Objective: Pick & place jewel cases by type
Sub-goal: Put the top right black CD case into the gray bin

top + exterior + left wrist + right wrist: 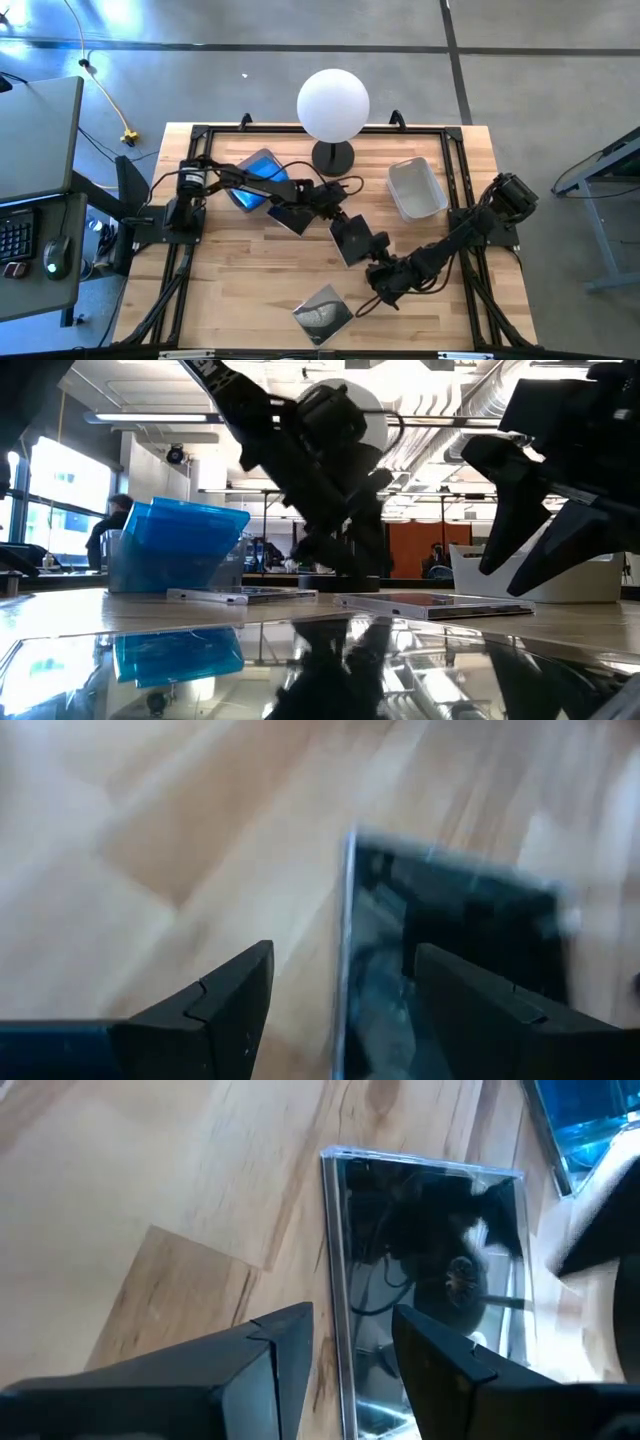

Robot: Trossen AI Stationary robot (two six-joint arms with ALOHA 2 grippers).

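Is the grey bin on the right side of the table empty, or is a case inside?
Empty, by the high view: the grey bin shows only its bare pale floor. The low view shows just its outer wall.

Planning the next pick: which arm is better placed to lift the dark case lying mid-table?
Right, probably: the right pincer is open, straddling the dark case's edge; the left pincer hovers above the same one.

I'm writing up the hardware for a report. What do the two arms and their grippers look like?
Both arms are dark, nearly black, built of jointed segments with black cables looping along them. The left gripper has two matte black wedge-shaped fingers with a stepped notch on the inner edge. The right gripper has the same angular black fingers. White lettering ending in "EN" is legible on one arm.
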